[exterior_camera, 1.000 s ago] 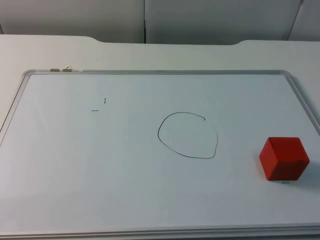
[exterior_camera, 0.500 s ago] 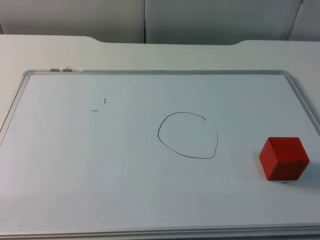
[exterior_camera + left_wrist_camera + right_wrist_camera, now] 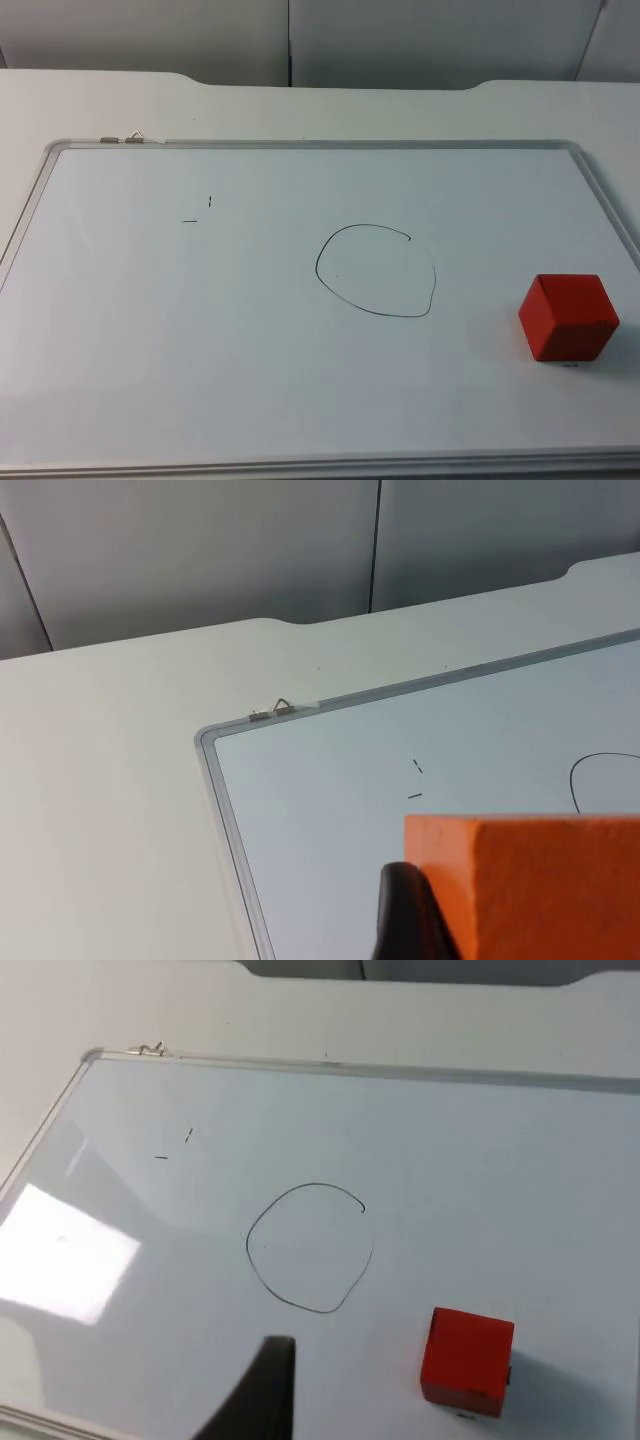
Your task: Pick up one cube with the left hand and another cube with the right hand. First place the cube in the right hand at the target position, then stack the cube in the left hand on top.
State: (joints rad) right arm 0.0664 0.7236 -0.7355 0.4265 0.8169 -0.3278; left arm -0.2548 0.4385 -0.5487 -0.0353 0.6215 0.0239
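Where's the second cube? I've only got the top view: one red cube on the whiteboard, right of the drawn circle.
Observer: Left wrist view has it. An orange cube sits in the left end effector, with a black finger pressed against its side, held up over the whiteboard.
Operator: And the right arm?
Observer: In the right wrist view the right end effector hangs over the board, apart from the red cube, which lies on the board untouched beside the circle.
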